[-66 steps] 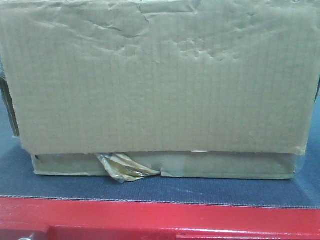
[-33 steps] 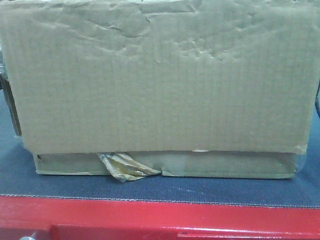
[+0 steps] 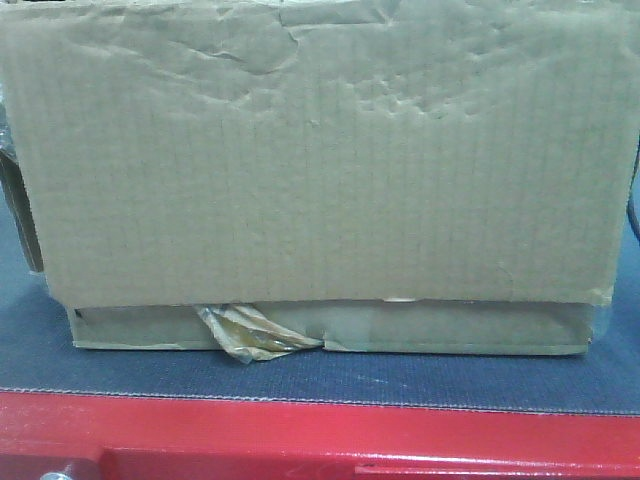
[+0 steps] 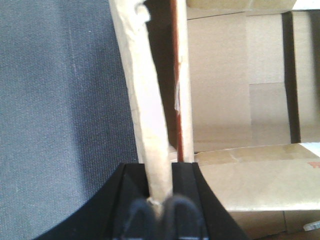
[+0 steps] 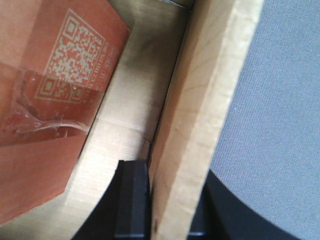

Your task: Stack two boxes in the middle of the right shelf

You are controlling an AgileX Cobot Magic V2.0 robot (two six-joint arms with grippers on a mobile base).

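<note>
Inspection finding, for your attention: the big box (image 3: 320,160) has its outer flap hanging down over its bottom part, along the full width seen in the front view. Its dimpled, creased face fills most of that view. A crumpled strip of tan tape (image 3: 250,335) hangs off the big box's front, left of centre. The big box rests on the dark cloth top of the table (image 3: 300,378), just behind its red frame (image 3: 300,435).

Your left gripper (image 4: 159,207) is clamped onto one upright cardboard wall (image 4: 150,110) of the big box; the black fingers press the wall from both sides, with no gap visible. The open interior lies on one side of that wall, the table's dark cloth on the other.

Your right gripper (image 5: 172,215) straddles the opposite wall (image 5: 205,90), one black finger inside the box and the other outside, both tight against the cardboard. An orange label (image 5: 60,100) with a printed square code lies inside the box, beside that wall
</note>
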